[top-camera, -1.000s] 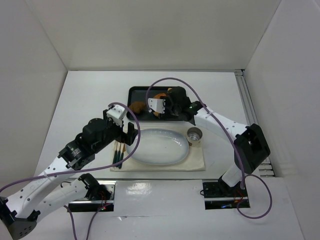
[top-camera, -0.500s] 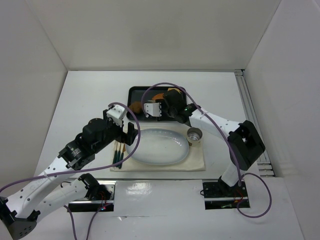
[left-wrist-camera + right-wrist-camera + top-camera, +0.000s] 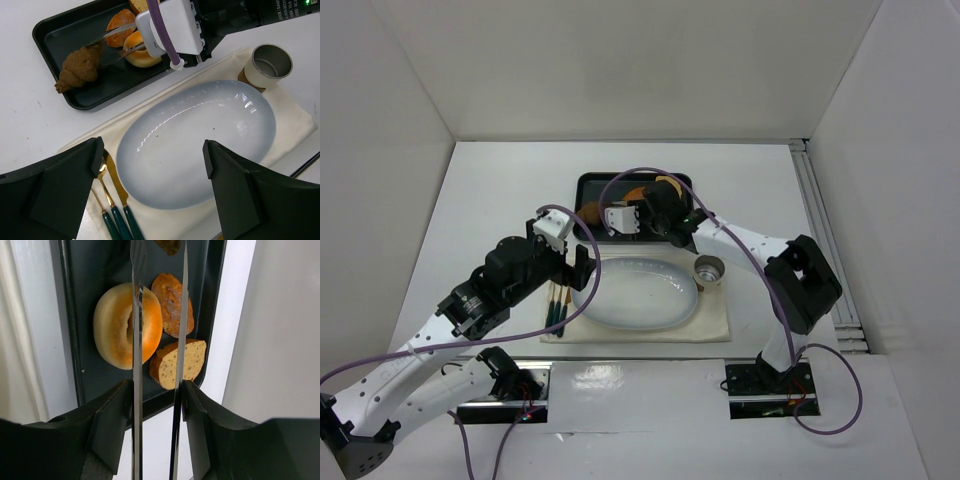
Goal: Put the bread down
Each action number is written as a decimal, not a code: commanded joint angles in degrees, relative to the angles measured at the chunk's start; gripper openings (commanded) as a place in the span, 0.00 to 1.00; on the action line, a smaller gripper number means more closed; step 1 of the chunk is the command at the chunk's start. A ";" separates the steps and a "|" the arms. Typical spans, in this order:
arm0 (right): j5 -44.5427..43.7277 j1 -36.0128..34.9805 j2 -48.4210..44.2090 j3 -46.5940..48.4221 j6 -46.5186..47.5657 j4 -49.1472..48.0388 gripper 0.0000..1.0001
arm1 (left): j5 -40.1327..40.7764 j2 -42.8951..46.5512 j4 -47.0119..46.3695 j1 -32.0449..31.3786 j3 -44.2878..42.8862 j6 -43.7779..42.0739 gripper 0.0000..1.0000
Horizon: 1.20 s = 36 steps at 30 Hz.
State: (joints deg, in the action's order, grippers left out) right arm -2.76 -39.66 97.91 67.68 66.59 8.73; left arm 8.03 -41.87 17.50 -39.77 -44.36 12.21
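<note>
Probably light, soft, flaky croissant (image 3: 80, 67); right gripper (image 3: 99, 52) straddles its end, can't tell if clamped; better grabbed mid-body.

Black tray (image 3: 70, 37) holding doughnut (image 3: 112, 325), oval plate (image 3: 200, 145) on cloth (image 3: 292, 112), metal cup (image 3: 272, 62)

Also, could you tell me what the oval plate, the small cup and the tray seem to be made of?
The oval plate looks like glazed ceramic: pale blue-grey, glossy, with sharp reflections. The small cup appears to be brushed metal, from its dull silver sheen. The tray is black and matte, perhaps plastic or coated metal; I cannot tell which.
</note>
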 commanded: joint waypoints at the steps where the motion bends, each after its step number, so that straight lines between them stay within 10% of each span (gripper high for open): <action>1: -0.40 -1.03 -0.09 -0.62 0.74 -5.83 0.53 | -0.21 0.29 -2.91 0.39 -0.03 -0.17 1.00; 36: 2.58 -1.56 -13.62 -4.93 -10.16 -2.85 0.14 | 1.37 -0.23 -2.91 0.39 -0.03 -0.17 1.00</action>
State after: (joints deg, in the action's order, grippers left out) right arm -2.48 -41.01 88.58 61.45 60.12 5.26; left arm 8.43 -42.26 17.47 -39.77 -44.36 12.21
